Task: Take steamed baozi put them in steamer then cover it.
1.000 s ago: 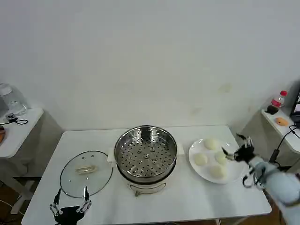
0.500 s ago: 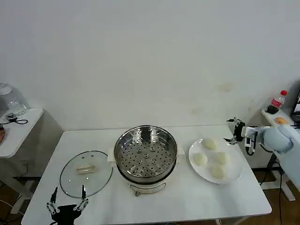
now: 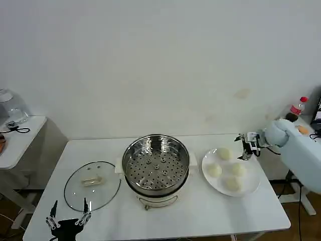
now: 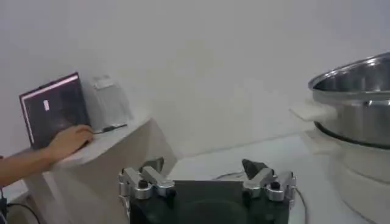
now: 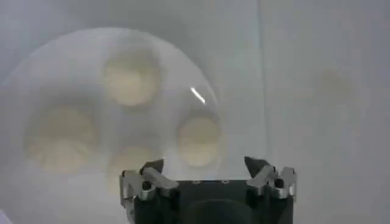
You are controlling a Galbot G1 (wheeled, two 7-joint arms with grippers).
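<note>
A: Status?
B: Nothing loaded yet. All four steamed baozi (image 3: 226, 168) sit on the white plate (image 3: 254, 186) near the table's right edge. Steamer (image 3: 156, 169) mid-table, tray bare.
A: Cover?
B: The cover (image 3: 92, 185) lies flat on the table by the front-left corner, just beside the steamer.
A: Grippers?
B: Right gripper (image 3: 246, 146) hovers over the plate's far edge, jaws wide, holding nothing. Left gripper (image 3: 66, 220) parked at the front-left edge, jaws wide too.
A: Remaining?
B: Everything: four transfers, then covering.
</note>
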